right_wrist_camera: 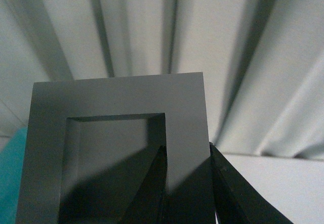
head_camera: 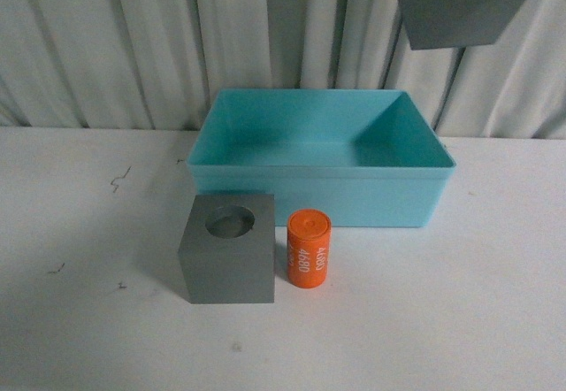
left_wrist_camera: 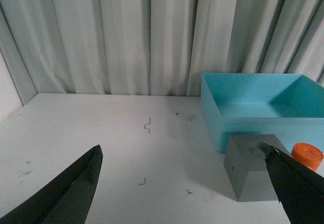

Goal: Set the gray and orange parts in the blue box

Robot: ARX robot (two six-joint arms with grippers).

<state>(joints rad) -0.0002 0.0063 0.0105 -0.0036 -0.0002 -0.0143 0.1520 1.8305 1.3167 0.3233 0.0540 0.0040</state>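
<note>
Front view: round-hole gray cube [head_camera: 228, 249] and orange cylinder [head_camera: 308, 249] are seen side by side on the table [head_camera: 460, 320], just in front of the blue box [head_camera: 318, 198]; square-hole gray cube [head_camera: 460, 6] is held high, upper right. Left wrist view: left gripper [left_wrist_camera: 182, 153] is spread wide with nothing between its fingers. Right wrist view: right gripper [right_wrist_camera: 186, 153] is clamped on a wall of the square-hole gray cube, one finger inside the hole.

White tabletop [head_camera: 88, 338] runs from three o'clock round to nine in the front view, matte and faintly scuffed. Across twelve o'clock, a pale pleated curtain [head_camera: 133, 46] hangs in deep vertical folds. There's a small dark squiggle [head_camera: 118, 179] on the tabletop at nine o'clock, a fainter mark [head_camera: 55, 269] at eight. The left wrist view catches a bent dark scrap [left_wrist_camera: 148, 126] and brownish smudges [left_wrist_camera: 24, 165], well apart.
</note>
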